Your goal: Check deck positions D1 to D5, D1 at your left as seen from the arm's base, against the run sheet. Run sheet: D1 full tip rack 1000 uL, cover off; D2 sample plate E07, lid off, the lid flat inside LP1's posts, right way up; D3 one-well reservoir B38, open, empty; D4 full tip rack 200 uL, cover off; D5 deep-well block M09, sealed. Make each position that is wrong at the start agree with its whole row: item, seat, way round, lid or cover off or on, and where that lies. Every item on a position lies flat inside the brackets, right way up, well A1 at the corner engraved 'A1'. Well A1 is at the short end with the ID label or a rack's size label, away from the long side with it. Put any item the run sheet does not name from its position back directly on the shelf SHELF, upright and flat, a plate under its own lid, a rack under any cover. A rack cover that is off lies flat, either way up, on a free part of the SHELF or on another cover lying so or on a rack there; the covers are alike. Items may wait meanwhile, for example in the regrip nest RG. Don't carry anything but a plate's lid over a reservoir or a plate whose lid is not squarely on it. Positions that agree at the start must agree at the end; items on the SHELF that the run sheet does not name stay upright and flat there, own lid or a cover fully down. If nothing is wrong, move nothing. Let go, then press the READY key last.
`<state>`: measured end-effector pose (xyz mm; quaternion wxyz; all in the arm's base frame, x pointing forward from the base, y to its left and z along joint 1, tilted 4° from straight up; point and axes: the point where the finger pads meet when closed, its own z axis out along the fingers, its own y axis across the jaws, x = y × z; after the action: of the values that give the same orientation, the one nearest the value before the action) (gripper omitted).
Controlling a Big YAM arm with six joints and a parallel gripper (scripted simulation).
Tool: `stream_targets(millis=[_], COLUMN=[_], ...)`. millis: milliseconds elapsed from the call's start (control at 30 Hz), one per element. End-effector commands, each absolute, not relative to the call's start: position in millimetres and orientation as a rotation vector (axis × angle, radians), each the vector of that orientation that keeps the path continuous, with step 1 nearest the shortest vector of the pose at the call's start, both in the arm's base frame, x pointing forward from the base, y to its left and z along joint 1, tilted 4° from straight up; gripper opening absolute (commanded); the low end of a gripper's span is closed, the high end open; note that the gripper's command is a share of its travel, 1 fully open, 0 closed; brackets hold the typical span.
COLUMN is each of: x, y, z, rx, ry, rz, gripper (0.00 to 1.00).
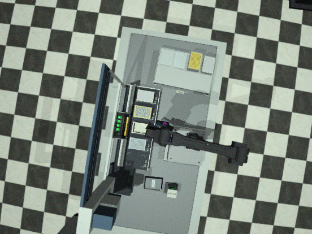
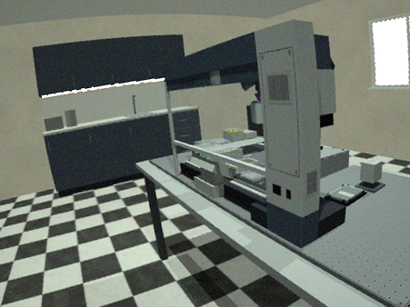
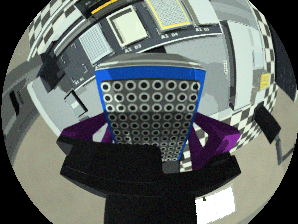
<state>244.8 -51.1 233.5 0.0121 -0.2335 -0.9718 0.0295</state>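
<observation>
My gripper (image 1: 159, 126) is shut on a blue-framed tip rack (image 3: 150, 111), held in the air just beside the middle of the deck row. In the wrist view the rack's grid of holes fills the centre, between the purple fingers. The deck row shows from above: a white covered item (image 1: 145, 96), a yellow-framed rack (image 1: 142, 112), a cream open reservoir (image 1: 139, 128), a grey well plate (image 1: 137, 143), and an empty bracketed position (image 1: 137, 159) at the near end. The yellow-framed rack (image 3: 168, 10), the reservoir (image 3: 129, 26) and the plate (image 3: 96, 46) lie ahead in the wrist view.
The shelf (image 1: 185, 69) at the far end holds several items, among them a yellow rack (image 1: 195, 60). A green-lit panel (image 1: 119, 125) and the gantry (image 1: 96, 133) stand behind the deck row. A small framed nest (image 1: 153, 183) and the green key (image 1: 172, 186) lie near the front.
</observation>
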Motion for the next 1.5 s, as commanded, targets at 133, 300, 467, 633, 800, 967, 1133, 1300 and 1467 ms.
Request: stream_targets(millis=[133,300,467,633,800,967,1133,1300,1467], x=[254.7,254.7,254.7,254.7,253.8,253.8,245.5,255.4,265.2], y=[-51.8,-51.8,-51.8,-51.9,-52.3,-52.3,-27.5,-3.0,17.9], z=[250.8,250.8,250.8,250.8,249.1,249.1,236.7,240.3,248.6], rx=[-0.444,-0.287,-0.193,-0.121,-0.14,-0.14,-0.057,-0.058,-0.06], ry=[-3.121,-3.136,-3.142,-3.144,-3.146,-3.146,-3.108,-3.12,-3.154], rz=[0.088,0.088,0.088,0.088,0.091,0.091,0.076,0.079,0.074], gripper=[0.0,0.0,0.0,0.0,0.0,0.0,0.0,0.0,0.0])
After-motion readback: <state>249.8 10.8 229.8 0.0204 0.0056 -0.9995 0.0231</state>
